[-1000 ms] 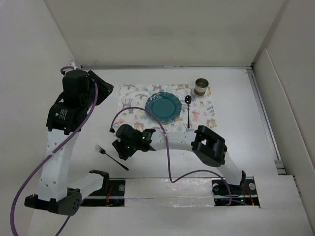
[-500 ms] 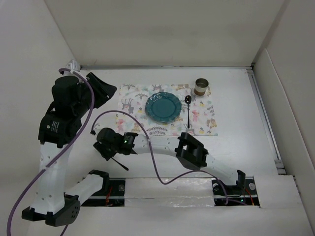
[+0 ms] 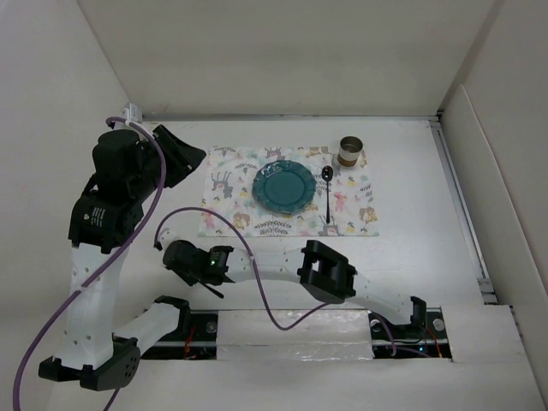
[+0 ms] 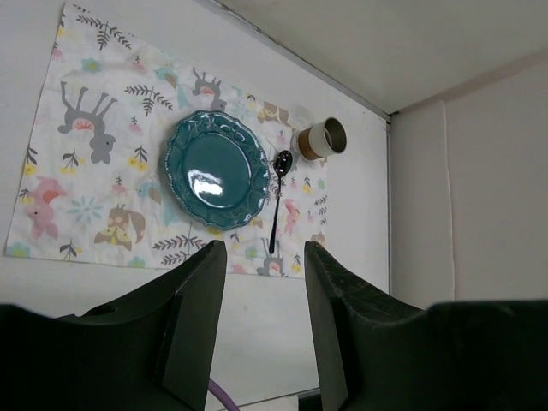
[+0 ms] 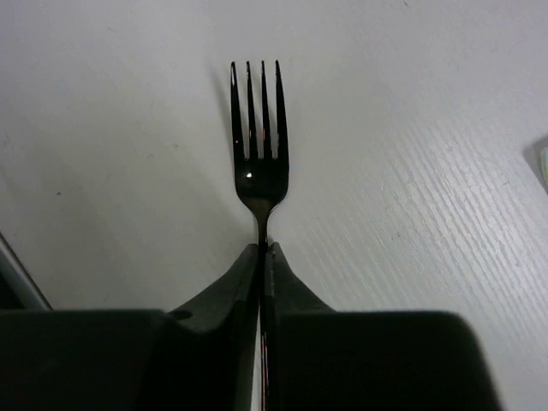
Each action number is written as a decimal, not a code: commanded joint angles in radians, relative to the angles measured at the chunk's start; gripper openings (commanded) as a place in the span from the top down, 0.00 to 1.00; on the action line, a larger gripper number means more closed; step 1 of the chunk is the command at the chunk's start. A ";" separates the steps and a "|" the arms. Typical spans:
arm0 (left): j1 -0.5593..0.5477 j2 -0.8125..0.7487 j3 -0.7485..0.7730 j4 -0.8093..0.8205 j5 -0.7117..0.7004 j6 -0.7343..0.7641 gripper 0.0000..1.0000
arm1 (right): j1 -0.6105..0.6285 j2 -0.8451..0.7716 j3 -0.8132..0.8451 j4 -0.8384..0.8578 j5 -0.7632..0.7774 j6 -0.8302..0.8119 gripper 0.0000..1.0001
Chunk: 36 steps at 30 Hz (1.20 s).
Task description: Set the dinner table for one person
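The dinner table (image 3: 411, 240) is a large white surface. A black fork (image 5: 259, 163) lies on it at the near left, tines pointing away from my right gripper (image 5: 264, 250), which is shut on its handle. From above, the right gripper (image 3: 192, 263) covers most of the fork; only the handle end (image 3: 214, 292) shows. My left gripper (image 4: 261, 248) is open and empty, held high at the far left (image 3: 184, 158). A teal plate (image 3: 283, 187), a black spoon (image 3: 327, 193) to its right and a tan cup (image 3: 350, 151) sit on the animal-print placemat (image 3: 227, 184).
The left wrist view looks down on the placemat (image 4: 86, 171), plate (image 4: 212, 169), spoon (image 4: 276, 201) and cup (image 4: 322, 139). White walls enclose the table at the back and sides. The right arm's purple cable (image 3: 257, 291) loops over the near table.
My right gripper has moved left and down, onto the fork, which it now covers. The left arm has shifted slightly and turned its gripper more toward the placemat.
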<state>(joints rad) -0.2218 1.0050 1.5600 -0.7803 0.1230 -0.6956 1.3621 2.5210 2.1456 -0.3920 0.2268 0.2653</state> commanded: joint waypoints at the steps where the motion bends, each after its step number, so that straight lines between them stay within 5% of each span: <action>1: -0.001 -0.009 0.000 0.033 0.006 -0.005 0.61 | 0.019 -0.008 -0.033 -0.070 0.075 -0.008 0.98; 7: -0.001 -0.005 0.024 0.036 -0.011 -0.007 0.62 | -0.027 -0.050 0.058 -0.091 0.149 0.044 1.00; 16: -0.001 -0.019 0.003 0.019 -0.045 -0.004 0.62 | -0.319 -0.214 0.059 -0.035 0.066 0.256 1.00; 25: -0.001 -0.036 -0.058 0.035 -0.042 -0.012 0.62 | -0.512 -0.107 0.134 -0.007 0.022 0.457 1.00; 36: -0.001 -0.043 -0.106 0.053 -0.040 -0.012 0.62 | -0.548 -0.008 0.166 0.010 -0.018 0.580 1.00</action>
<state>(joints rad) -0.2218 0.9833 1.4727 -0.7677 0.0910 -0.7052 0.8124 2.5145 2.2971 -0.4370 0.2138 0.7918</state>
